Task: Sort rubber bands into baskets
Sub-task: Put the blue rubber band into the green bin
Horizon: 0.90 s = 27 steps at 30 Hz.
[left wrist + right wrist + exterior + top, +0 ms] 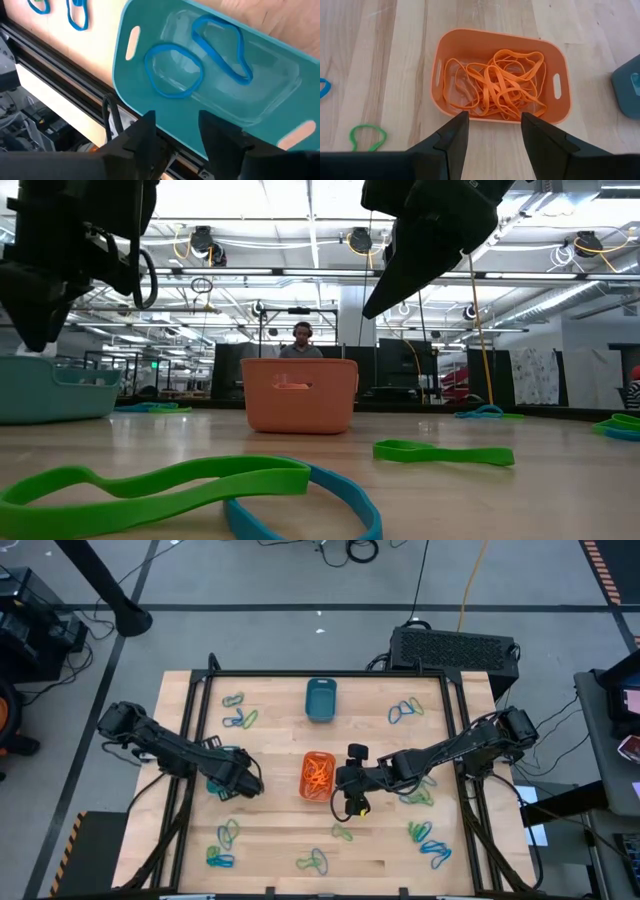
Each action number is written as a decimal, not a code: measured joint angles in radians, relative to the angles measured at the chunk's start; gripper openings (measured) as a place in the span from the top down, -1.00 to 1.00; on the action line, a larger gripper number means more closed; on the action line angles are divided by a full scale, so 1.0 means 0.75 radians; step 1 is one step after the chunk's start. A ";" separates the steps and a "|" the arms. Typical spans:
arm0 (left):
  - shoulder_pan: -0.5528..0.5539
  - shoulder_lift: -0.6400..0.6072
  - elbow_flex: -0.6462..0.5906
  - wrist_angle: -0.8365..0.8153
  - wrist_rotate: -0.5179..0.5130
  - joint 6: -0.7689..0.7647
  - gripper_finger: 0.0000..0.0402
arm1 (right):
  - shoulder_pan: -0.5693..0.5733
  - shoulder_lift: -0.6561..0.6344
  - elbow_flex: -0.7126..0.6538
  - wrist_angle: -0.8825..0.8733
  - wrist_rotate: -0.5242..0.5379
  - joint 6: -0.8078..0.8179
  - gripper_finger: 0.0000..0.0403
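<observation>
The orange basket stands mid-table and holds several orange rubber bands. My right gripper hovers just to its right, open and empty. The turquoise basket stands at the left, partly under my left arm, with two blue bands lying in it. My left gripper is above it, open and empty. The dark teal basket stands at the far middle. Loose green and blue bands lie flat on the wood.
Clusters of green and blue bands lie at the far left, far right, near left, near middle and near right. Black frame rails border the tabletop. A person shows in the room beyond.
</observation>
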 joint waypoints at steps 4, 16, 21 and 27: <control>0.003 0.000 0.040 -0.022 0.063 0.050 0.16 | 0.000 0.000 0.000 0.000 0.000 0.000 0.14; -0.192 -0.001 0.270 0.287 0.147 0.046 0.16 | 0.000 0.000 0.000 -0.001 -0.001 0.000 0.14; -0.314 -0.001 0.236 0.547 0.226 0.044 0.16 | 0.004 0.000 0.000 -0.002 -0.001 0.001 0.14; -0.438 -0.001 0.222 0.546 0.282 -0.120 0.16 | 0.004 0.000 0.000 -0.004 -0.003 0.037 0.14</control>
